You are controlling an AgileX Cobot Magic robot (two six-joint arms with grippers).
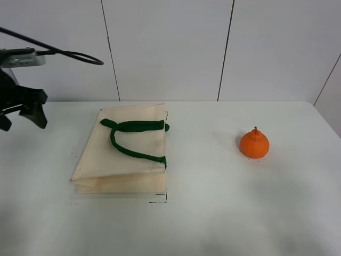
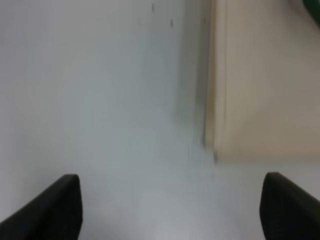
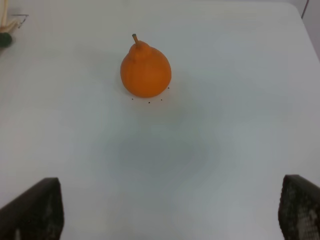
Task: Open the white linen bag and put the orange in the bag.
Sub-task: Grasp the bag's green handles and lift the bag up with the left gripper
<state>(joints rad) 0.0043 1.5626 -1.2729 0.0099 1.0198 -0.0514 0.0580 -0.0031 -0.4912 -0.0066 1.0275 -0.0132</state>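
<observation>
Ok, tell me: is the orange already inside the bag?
No, the orange sits on the table, apart from the white linen bag, which lies flat.

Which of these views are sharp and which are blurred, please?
Exterior high: sharp, evenly lit. Left wrist: soft throughout, the flat cream-white cloth bag blurred. Right wrist: the small round orange fruit fairly clear, a diffuse grey shadow nearby.

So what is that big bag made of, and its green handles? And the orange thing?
The white linen bag looks like matte cream cloth: it lies flat with soft folded layers at its edge. Its green handles look like thicker fabric strap, limp and curved. The orange has smooth skin and a stem; real fruit or plastic, I cannot tell.
</observation>
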